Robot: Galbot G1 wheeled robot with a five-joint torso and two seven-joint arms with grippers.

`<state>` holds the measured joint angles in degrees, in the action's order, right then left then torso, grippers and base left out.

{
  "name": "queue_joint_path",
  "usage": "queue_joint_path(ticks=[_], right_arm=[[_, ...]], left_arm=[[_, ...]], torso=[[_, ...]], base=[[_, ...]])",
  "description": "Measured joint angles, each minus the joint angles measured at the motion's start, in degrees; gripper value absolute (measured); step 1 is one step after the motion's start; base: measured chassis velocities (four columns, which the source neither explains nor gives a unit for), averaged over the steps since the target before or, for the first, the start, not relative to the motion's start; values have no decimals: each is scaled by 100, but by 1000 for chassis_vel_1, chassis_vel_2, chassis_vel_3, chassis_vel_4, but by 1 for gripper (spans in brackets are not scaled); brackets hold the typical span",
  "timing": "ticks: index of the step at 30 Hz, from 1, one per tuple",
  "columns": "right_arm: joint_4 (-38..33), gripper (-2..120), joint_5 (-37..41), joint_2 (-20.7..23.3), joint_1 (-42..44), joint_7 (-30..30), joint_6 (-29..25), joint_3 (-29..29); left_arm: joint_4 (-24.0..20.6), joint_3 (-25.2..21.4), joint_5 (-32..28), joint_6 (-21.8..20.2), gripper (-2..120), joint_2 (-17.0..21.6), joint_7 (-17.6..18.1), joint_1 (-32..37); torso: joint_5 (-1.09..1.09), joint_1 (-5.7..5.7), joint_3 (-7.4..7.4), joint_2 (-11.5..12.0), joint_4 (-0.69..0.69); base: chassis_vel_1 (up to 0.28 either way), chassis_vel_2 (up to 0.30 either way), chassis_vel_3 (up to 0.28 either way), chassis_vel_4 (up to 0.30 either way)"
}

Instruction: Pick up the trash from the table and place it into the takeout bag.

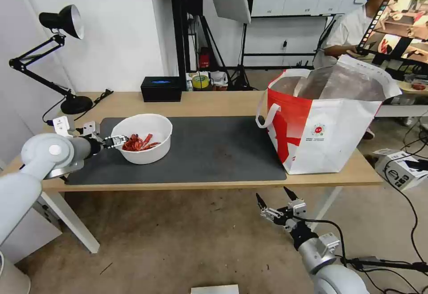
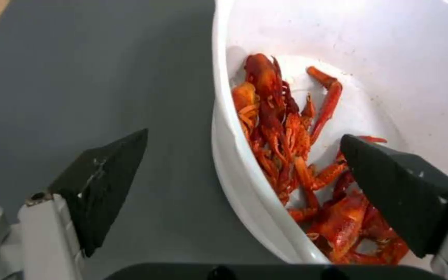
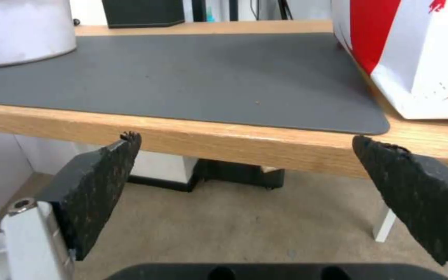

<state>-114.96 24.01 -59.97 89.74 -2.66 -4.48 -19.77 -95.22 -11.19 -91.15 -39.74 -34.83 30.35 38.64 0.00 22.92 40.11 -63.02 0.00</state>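
- left tool (image 1: pixel 117 141) at the left rim of the white bowl (image 1: pixel 147 149), spread wide with 1 finger outside the wall over the mat and 1 finger (image 2: pixel 400 194) inside over the shells; wrist view shows the rim between them, nothing clamped
- white bowl holds red crayfish shells (image 1: pixel 138 143), piled toward the side nearest the left tool; bowl sits on the left part of the dark grey mat (image 1: pixel 209 151)
- mat lies on the light wood surface (image 1: pixel 214 102), its near edge just short of the surface's front edge
- red-and-white takeout bag (image 1: pixel 325 129) stands upright at the right end of the surface, mouth open, silver lining visible, white strap handle hanging on its left side; well apart from the bowl
- right tool (image 1: pixel 273 198) below and in front of the surface's front edge, over the floor, spread open and holding nothing
- black tissue box (image 1: pixel 161 88) at the back edge of the surface, behind the bowl
- black desk lamp (image 1: pixel 62 22) at the back left corner
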Motion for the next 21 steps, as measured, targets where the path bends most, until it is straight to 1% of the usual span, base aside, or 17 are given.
queue_joint_path(ticks=[4,6,7,8,9,10,11,12,14,15,17,18,19,21], right_arm=[[0,100,0,0,0,0,0,0],[0,100,0,0,0,0,0,0],[0,100,0,0,0,0,0,0],[0,100,0,0,0,0,0,0],[0,100,0,0,0,0,0,0],[0,100,0,0,0,0,0,0],[0,100,0,0,0,0,-1,0],[0,100,0,0,0,0,-1,0],[0,100,0,0,0,0,0,0],[0,100,0,0,0,0,0,0],[0,100,0,0,0,0,0,0],[0,100,0,0,0,0,0,0],[0,100,0,0,0,0,0,0],[0,100,0,0,0,0,-1,0]], left_arm=[[46,112,11,-6,100,-17,-3,-73],[59,137,14,-9,98,-24,-3,-85],[69,155,16,-15,92,-29,-3,-92],[77,171,19,-18,89,-35,-10,-96],[77,171,19,-18,89,-35,-10,-96],[80,182,19,-18,82,-44,-25,-98],[84,186,20,-16,79,-59,-32,-104],[84,186,20,-16,79,-59,-32,-104],[98,192,22,-1,67,-98,-31,-124],[98,192,22,-1,67,-98,-31,-124],[97,193,24,3,58,-102,-31,-126],[92,195,41,5,52,-97,-49,-124],[92,195,41,5,52,-97,-49,-124],[70,195,134,8,40,-74,-142,-95]], torso=[[0,0,0,0,0],[0,0,0,0,0],[0,0,0,0,0],[0,0,0,0,0],[0,0,0,0,0],[0,0,0,0,0],[0,0,0,0,0],[0,0,0,0,0],[0,0,0,0,0],[0,0,0,0,0],[0,0,0,0,0],[0,0,0,0,0],[0,0,0,0,0],[0,0,0,0,0]], base=[[0,0,0,0],[0,0,0,0],[0,0,0,0],[0,0,0,0],[0,0,0,0],[0,0,0,0],[0,0,0,0],[0,0,0,0],[0,0,0,0],[0,0,0,0],[0,0,0,0],[0,0,0,0],[0,0,0,0],[0,0,0,0]])
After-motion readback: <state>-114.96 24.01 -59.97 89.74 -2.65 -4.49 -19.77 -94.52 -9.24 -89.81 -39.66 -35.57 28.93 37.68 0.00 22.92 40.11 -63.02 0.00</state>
